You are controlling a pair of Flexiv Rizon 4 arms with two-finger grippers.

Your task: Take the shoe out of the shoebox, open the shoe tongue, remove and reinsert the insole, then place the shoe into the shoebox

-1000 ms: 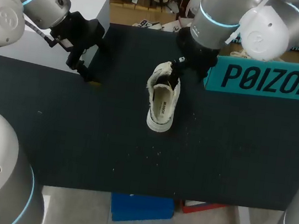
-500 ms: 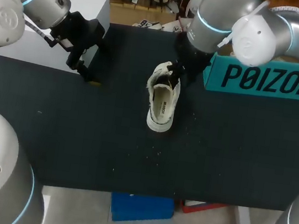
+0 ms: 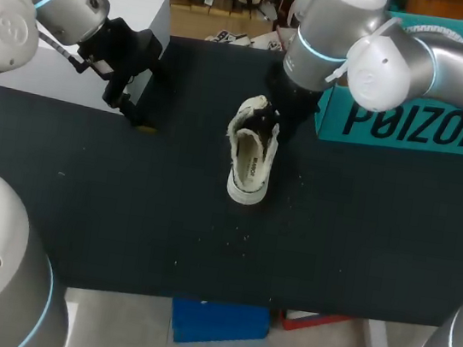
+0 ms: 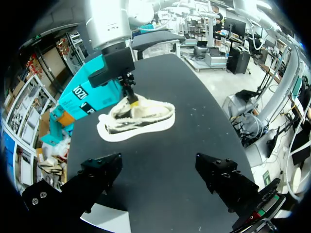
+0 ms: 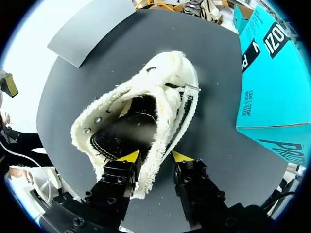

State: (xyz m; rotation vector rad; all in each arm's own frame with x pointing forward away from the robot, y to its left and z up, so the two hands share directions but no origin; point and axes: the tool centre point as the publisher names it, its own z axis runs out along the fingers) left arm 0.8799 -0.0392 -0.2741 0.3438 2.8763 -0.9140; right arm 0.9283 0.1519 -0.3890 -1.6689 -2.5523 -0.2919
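A white low sneaker [image 3: 251,155] with a fleecy lining lies on the black table [image 3: 123,210], toe toward the back edge. My right gripper [image 3: 272,115] stands over its toe end. In the right wrist view the right gripper [image 5: 155,156] is shut on the sneaker [image 5: 141,111]: the fleecy side wall sits between the two yellow tips, one tip inside the opening and one outside. The teal shoebox [image 3: 411,121] stands just right of it. My left gripper [image 3: 136,115] hangs open at the table's left, well away from the sneaker [image 4: 136,119], with nothing between its fingers.
A white box [image 3: 68,47] stands at the back left, right behind my left gripper. The teal shoebox [image 5: 265,82] is close beside the sneaker. Small white crumbs [image 3: 244,237] dot the table in front of the sneaker.
My right gripper's fingers have closed in on the sneaker's side wall, and the right arm has swung a little leftward. The sneaker and the left arm have stayed put.
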